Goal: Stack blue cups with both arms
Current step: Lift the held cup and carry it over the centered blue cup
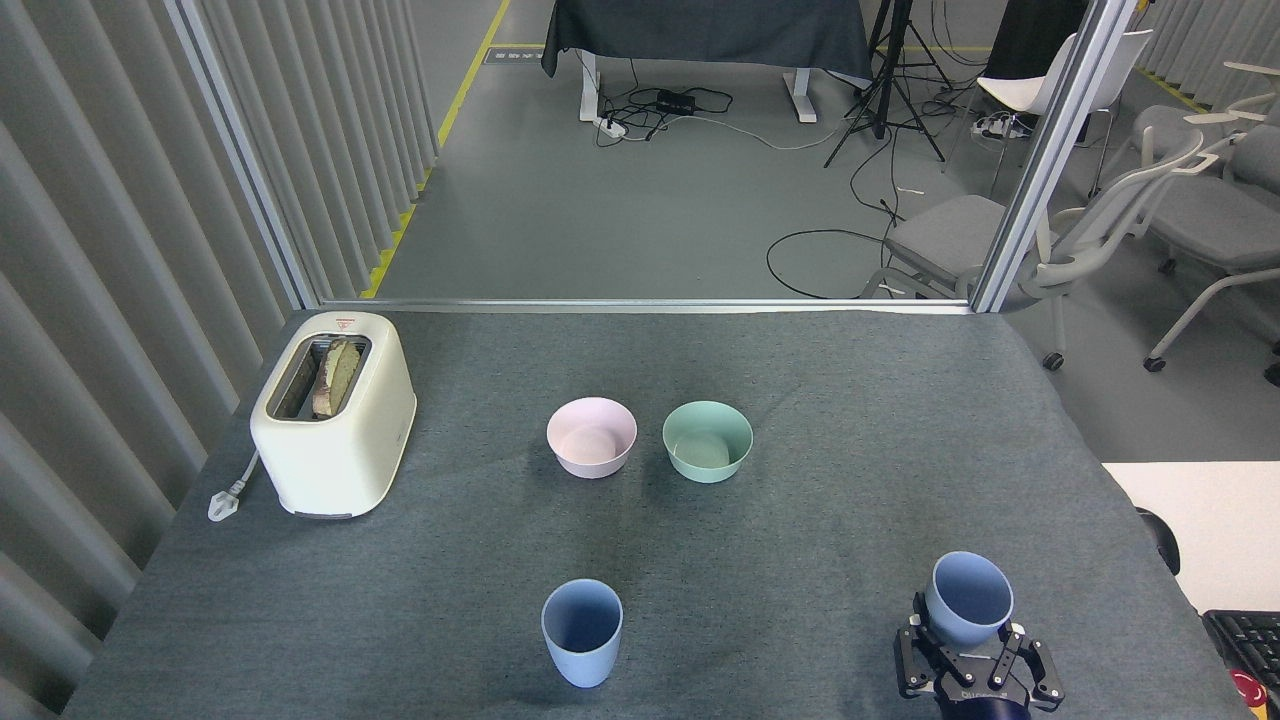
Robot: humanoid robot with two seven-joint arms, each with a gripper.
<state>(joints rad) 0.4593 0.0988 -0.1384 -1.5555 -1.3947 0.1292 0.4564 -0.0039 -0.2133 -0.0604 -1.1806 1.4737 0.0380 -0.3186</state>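
Toaster (334, 415): cream, bread in slot, far left of the tool and further back on the table (850, 400); unplugged cord end beside it. Not of the task.

Pink bowl (591, 437): upright, empty, well left of the tool and behind it. Not of the task.

Near blue cup (581, 633): upright on the table, mouth up, free-standing, well apart to the left of the tool, about level with it. Judged light, stiff plastic, matte and so not very slippery; tapered toward base, so likely to slide upward out of a squeeze placed too low. Best taken around the upper wall, below the rim, mouth left clear to receive the other.

Mint-green bowl (707, 441): upright, empty, just beside the pink bowl, left of the tool and behind it. Not of the task.

Held blue cup (968, 597): at the tool itself, upright, mouth up, lower body between the fingers. Appears lifted off the cloth; contact with the table not certain.

Right tool (970, 672): black, fingers (917, 668) closed around the base of the held blue cup.

Left tool: out of sight.
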